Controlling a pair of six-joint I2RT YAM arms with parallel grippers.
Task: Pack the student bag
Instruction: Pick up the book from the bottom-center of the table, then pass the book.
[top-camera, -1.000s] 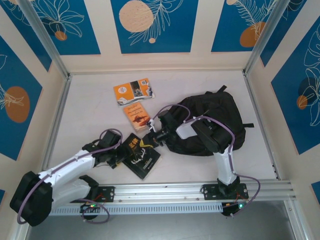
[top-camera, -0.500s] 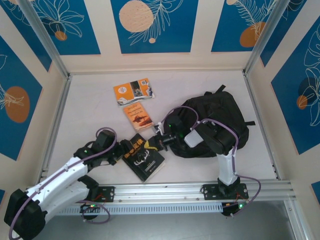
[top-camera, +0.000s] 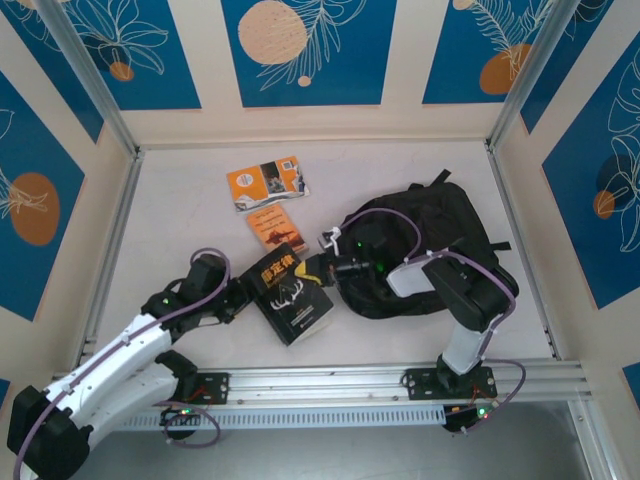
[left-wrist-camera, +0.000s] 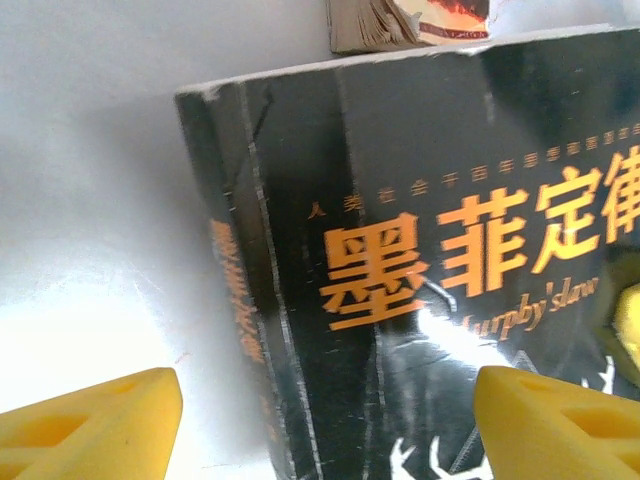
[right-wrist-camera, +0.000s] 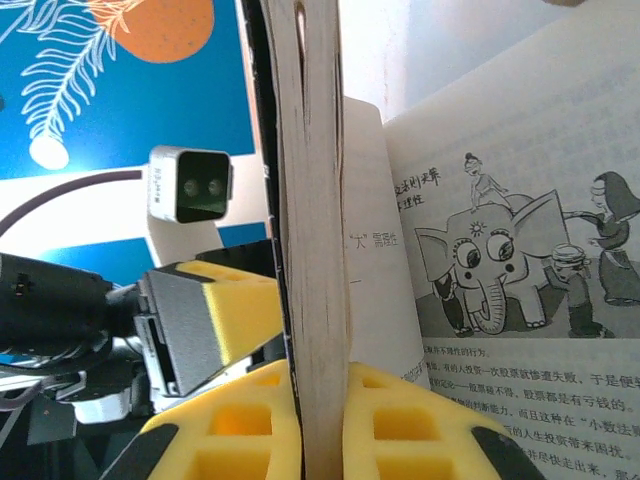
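The black-covered book (top-camera: 291, 296) with orange lettering lies near the table's front, between the two arms. My right gripper (top-camera: 322, 268) is shut on its far right edge. In the right wrist view the yellow fingers (right-wrist-camera: 410, 425) squeeze the page block (right-wrist-camera: 318, 250) and black cover, and an inner page with an elephant drawing (right-wrist-camera: 500, 270) falls open beside them. My left gripper (top-camera: 238, 300) stands open at the book's spine side, its pads (left-wrist-camera: 95, 425) wide apart over the spine and cover (left-wrist-camera: 400, 260). The black student bag (top-camera: 440, 240) lies right of the book, behind my right arm.
Two orange books lie farther back: one (top-camera: 267, 183) near the centre rear and a smaller one (top-camera: 274, 229) just beyond the black book, its edge (left-wrist-camera: 410, 22) showing in the left wrist view. Walls enclose the table on three sides, with a metal rail (top-camera: 330, 380) along the front.
The black book has shifted back and right and turned, carried by my right gripper as that arm drew toward the bag. My left gripper followed alongside the spine.
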